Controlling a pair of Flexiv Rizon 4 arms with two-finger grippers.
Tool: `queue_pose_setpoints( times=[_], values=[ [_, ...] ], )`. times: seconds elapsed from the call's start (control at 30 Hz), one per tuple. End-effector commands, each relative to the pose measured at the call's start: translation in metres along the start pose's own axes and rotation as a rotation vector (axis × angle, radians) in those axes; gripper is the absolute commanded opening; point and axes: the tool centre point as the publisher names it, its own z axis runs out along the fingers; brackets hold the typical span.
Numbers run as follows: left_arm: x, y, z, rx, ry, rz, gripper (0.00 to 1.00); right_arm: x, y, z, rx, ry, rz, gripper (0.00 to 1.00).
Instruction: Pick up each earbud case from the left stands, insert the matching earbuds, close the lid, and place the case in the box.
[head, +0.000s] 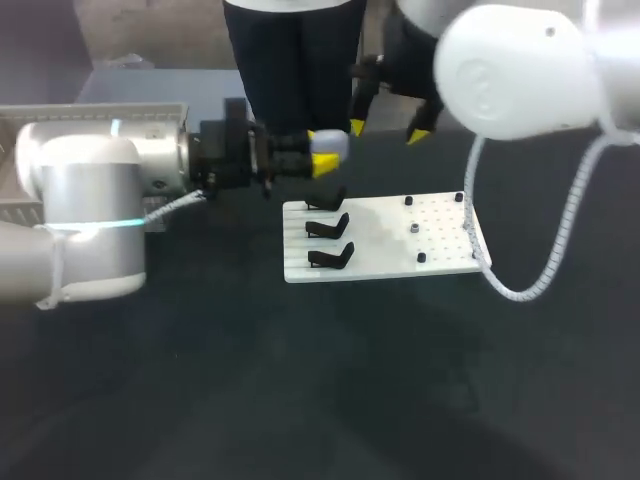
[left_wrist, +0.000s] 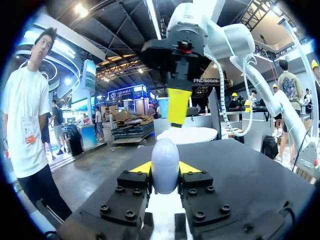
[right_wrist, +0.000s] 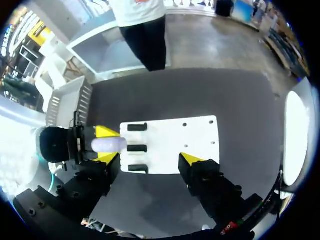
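My left pincer is closed on the pale lavender earbud case. Both yellow tips press its flanks, and its rounded end pokes out ahead of the fingers. I hold it in the air just beyond the far left corner of the white board, whose three black stands look bare. My right pincer hangs spread wide with nothing in it, above the board's far edge, near the case but not touching it. The lid looks shut, so I judge placing it in the box comes next. For that the left grip should be firm and level so the case does not twist loose. The small dark pieces on the board's right half are too small to tell whether or not they are the earbuds.
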Motion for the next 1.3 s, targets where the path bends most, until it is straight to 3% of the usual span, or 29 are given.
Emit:
queue_pose_setpoints(
  times=[0.03,0.23,0.43,0.63,0.9,1.0,1.03,1.23,1.3],
  values=[
    [-0.025,-0.004,-0.06,-0.143,0.042,0.046,0.0,0.038,-0.034,-0.021,-0.092,-0.294,0.117,1.0],
    [-0.032,0.019,-0.124,-0.295,0.122,0.109,0.0,0.061,-0.06,-0.019,-0.065,-0.275,0.213,1.0],
    [-0.031,0.037,-0.173,-0.412,0.173,0.155,0.0,0.074,-0.068,-0.014,-0.055,-0.25,0.253,1.0],
    [-0.011,0.057,-0.222,-0.548,0.21,0.165,0.0,0.082,-0.065,-0.01,-0.045,-0.237,0.264,1.0],
    [0.034,0.075,-0.253,-0.614,0.289,0.138,0.0,0.084,-0.061,-0.007,-0.025,-0.225,0.266,1.0],
    [0.031,0.067,-0.25,-0.61,0.305,0.123,0.0,0.086,-0.06,-0.005,-0.021,-0.222,0.272,1.0],
    [0.045,0.069,-0.251,-0.604,0.321,0.121,0.0,0.086,-0.059,-0.003,-0.018,-0.221,0.274,1.0],
    [0.074,0.092,-0.264,-0.604,0.359,0.102,0.0,0.09,-0.058,0.001,-0.017,-0.216,0.289,1.0],
    [0.077,0.094,-0.265,-0.604,0.336,0.088,0.0,0.092,-0.058,0.001,-0.014,-0.216,0.292,1.0]
  ],
)
